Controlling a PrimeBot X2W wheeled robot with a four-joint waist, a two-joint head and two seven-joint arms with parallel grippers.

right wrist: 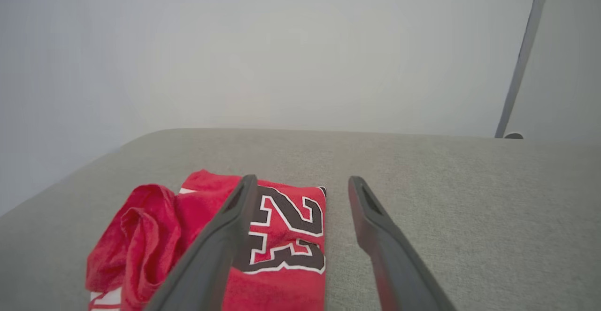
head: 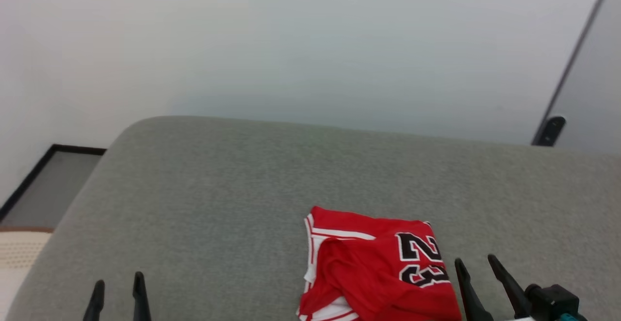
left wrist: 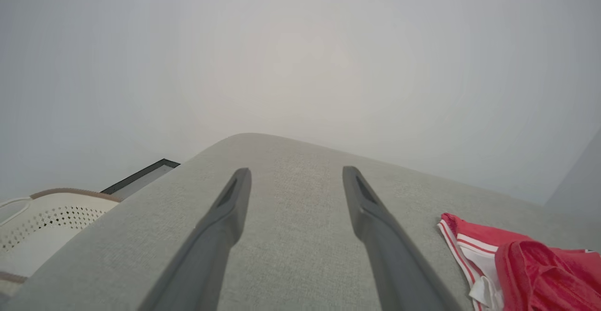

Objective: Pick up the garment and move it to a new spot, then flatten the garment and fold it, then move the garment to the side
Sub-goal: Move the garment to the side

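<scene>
Jaws wide apart on left gripper (head: pixel 119 279) and right gripper (head: pixel 475 260), holding nothing, garment (head: pixel 368 267) nearby

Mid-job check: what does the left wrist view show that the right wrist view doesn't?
Left wrist view, not right: the open left tool, a white perforated basket and a dark-framed panel beside it. Right wrist view, not left: the open right tool, a black number 23 and a dark vertical strip at the right. Both: the red garment lying on the grey cushion.
</scene>
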